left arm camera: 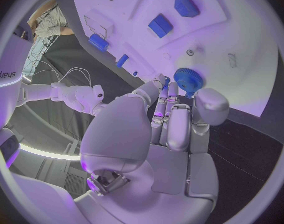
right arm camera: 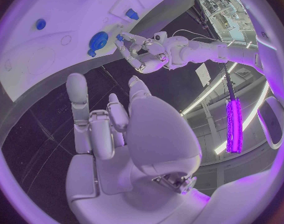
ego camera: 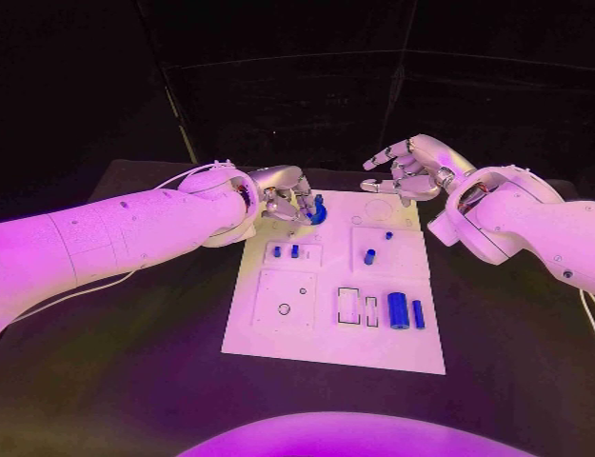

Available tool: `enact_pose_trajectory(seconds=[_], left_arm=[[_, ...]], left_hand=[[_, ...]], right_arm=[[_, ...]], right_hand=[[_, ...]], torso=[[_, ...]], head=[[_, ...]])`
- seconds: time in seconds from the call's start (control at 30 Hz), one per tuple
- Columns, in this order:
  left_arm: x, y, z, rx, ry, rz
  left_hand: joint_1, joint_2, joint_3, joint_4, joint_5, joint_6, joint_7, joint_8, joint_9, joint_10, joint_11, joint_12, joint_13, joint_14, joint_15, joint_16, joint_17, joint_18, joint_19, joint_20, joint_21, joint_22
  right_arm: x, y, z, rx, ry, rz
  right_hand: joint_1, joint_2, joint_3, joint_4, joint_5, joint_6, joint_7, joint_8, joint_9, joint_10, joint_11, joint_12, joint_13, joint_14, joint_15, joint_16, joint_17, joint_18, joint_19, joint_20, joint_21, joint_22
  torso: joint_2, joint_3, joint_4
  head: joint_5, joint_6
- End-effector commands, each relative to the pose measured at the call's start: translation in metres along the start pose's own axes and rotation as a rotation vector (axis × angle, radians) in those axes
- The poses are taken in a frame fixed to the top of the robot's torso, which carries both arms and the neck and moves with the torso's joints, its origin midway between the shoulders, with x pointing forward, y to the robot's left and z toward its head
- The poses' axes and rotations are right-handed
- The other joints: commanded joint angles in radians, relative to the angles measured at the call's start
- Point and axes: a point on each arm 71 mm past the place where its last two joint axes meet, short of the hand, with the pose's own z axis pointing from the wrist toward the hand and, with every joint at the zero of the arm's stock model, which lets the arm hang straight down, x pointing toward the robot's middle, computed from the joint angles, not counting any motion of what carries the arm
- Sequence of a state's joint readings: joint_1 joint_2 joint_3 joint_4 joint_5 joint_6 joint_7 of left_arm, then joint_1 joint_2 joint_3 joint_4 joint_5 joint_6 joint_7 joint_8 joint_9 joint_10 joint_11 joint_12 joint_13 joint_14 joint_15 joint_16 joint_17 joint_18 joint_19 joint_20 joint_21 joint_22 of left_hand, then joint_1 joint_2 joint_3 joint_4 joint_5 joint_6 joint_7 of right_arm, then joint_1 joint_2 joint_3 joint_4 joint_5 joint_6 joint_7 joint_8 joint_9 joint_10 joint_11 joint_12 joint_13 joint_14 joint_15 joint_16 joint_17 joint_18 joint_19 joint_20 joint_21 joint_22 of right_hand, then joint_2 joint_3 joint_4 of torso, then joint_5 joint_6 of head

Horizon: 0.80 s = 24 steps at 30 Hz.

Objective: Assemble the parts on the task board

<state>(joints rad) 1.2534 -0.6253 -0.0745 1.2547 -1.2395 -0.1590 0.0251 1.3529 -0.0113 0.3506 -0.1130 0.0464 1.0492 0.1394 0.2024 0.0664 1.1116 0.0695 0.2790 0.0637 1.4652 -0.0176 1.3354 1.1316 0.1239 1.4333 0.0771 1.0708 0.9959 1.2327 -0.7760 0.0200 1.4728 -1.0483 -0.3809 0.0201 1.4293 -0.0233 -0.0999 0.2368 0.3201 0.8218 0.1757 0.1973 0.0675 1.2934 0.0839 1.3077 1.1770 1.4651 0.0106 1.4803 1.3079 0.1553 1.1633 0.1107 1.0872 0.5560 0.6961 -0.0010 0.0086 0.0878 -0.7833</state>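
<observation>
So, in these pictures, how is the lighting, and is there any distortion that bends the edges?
Head view: purple-pink light on both arms and the task board, dark background, board edges straight. Left wrist view: fisheye circle, board edges curve, the blue gear at the left hand stays sharp. Right wrist view: same bending, a bright purple lamp strip glares behind the right hand.
</observation>
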Motion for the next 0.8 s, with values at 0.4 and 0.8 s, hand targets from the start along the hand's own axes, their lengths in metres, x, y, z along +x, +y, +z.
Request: enact_pose_trajectory(seconds=[0.4, 0.8], left_arm=[[-0.004, 0.019, -0.017, -0.071, 0.051, -0.04], [0.001, 0.027, -0.016, -0.124, 0.091, -0.039]], left_hand=[[-0.013, -0.012, 0.011, 0.001, 0.001, 0.011, -0.005, -0.008, 0.001, 0.013, -0.002, -0.012, 0.0, 0.028, -0.003, 0.003, -0.003, -0.009, 0.002, -0.002, 0.005, 0.005], [-0.021, -0.019, 0.012, 0.003, 0.001, 0.012, -0.006, -0.012, 0.001, 0.016, -0.003, -0.017, 0.0, 0.028, -0.003, 0.003, -0.005, -0.008, 0.001, -0.002, 0.004, 0.004]], right_arm=[[-0.001, 0.0, 0.0, -0.008, 0.003, -0.004], [-0.001, 0.001, 0.0, -0.008, 0.003, -0.004]], right_hand=[[-0.001, 0.012, -0.004, 0.0, 0.006, -0.001, -0.003, 0.006, 0.001, 0.005, 0.0, 0.006, 0.001, 0.061, -0.007, -0.005, 0.061, 0.013, -0.003, -0.003, -0.007, 0.0], [-0.001, 0.012, -0.004, 0.0, 0.006, -0.001, -0.003, 0.006, 0.001, 0.005, 0.0, 0.006, 0.001, 0.061, -0.007, -0.005, 0.061, 0.013, -0.003, -0.003, -0.007, 0.0]], torso=[[0.0, 0.0001, -0.0008], [0.0, 0.0004, -0.001]], head=[[0.007, 0.001], [0.008, 0.002]])
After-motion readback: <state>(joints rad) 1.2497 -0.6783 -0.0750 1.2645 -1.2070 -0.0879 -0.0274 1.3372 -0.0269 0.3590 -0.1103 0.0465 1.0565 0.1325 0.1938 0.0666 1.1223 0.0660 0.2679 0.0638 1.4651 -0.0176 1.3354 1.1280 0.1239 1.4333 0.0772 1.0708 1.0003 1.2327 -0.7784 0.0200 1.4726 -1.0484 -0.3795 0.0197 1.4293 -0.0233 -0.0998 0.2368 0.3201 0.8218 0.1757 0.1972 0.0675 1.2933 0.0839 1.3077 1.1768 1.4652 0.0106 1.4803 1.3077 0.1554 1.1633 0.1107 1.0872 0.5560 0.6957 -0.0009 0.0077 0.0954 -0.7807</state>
